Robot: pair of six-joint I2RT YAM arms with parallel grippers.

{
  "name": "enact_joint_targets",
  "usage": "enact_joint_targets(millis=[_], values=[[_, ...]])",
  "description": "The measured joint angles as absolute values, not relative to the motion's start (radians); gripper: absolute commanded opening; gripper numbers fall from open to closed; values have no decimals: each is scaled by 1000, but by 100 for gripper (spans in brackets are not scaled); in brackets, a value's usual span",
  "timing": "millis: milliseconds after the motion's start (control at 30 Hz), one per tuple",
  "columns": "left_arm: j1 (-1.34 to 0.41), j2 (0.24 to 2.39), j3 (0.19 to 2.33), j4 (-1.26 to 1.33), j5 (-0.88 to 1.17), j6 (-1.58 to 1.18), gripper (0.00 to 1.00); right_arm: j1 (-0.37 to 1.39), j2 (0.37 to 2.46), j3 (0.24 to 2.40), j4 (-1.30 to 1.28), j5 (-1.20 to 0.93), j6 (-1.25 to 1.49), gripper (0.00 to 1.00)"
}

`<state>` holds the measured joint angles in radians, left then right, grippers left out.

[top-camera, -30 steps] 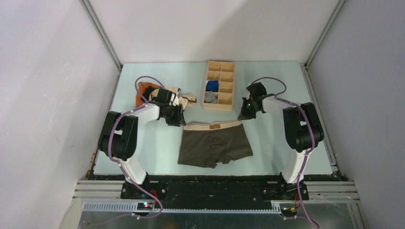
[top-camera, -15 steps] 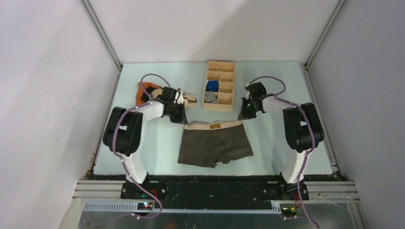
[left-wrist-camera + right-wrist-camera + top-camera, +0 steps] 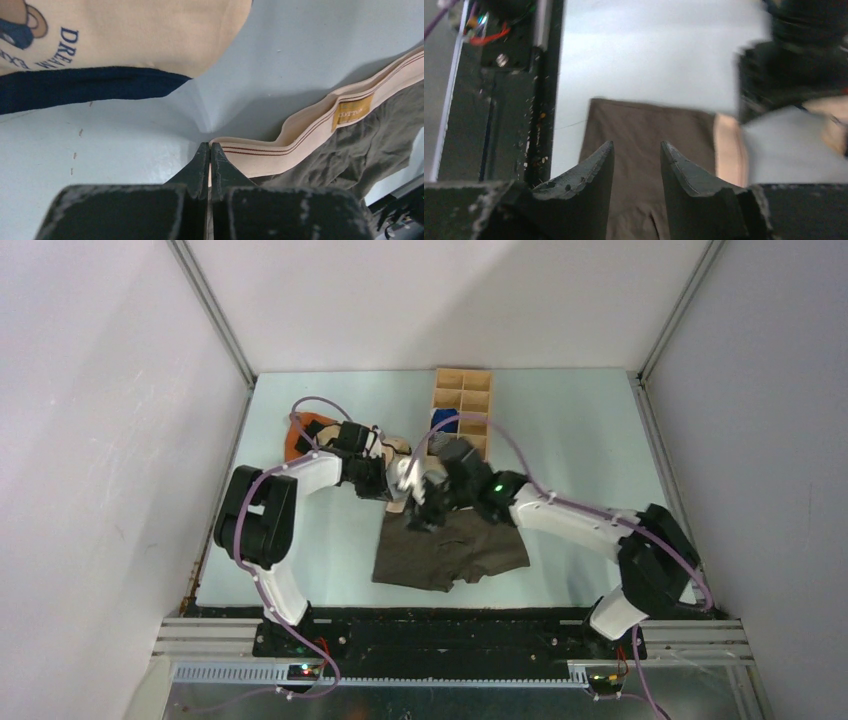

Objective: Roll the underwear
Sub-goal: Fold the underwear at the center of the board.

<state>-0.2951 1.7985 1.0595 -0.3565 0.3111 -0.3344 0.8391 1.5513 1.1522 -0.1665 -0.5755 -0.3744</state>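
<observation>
Underwear [image 3: 450,555], dark olive-brown boxer briefs, lies spread on the pale counter [image 3: 580,420] in the overhead view. Both arms reach over its waistband edge. The left end effector [image 3: 385,488] sits at the underwear's far-left corner, and the right end effector [image 3: 422,515] hangs just beside it over the fabric. A wooden divider tray [image 3: 465,390] stands beyond the underwear, partly covered by the right arm. A cream-and-orange garment [image 3: 300,440] lies beyond the underwear's left side.

Seen from the left wrist, the left end effector [image 3: 210,146] is pressed together on the end of the beige waistband [image 3: 300,127], with a pale sliver showing between the jaws. A small mustard-yellow label [image 3: 353,107] sits further along the band. The cream garment's printed panel [image 3: 125,30] and dark trim [image 3: 75,87] lie beyond the underwear.

From the right wrist, in a blurred picture, the right end effector [image 3: 636,145] stands narrowly parted and holds nothing. It hangs over the underwear's brown cloth [image 3: 649,125], with the waistband [image 3: 726,150] just to one side.
</observation>
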Motion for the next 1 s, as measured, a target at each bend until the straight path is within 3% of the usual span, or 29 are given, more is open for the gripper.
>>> enact_joint_targets(millis=[133, 433, 1000], values=[[-292, 1782, 1058, -354, 322, -362, 0, 997, 1674, 1146, -128, -592, -521, 45], [-273, 1748, 1041, -350, 329, -376, 0, 1169, 1889, 1145, -40, -489, -616, 47], [-265, 1722, 1015, -338, 330, -393, 0, 1200, 1996, 1239, 9, -398, -651, 39]])
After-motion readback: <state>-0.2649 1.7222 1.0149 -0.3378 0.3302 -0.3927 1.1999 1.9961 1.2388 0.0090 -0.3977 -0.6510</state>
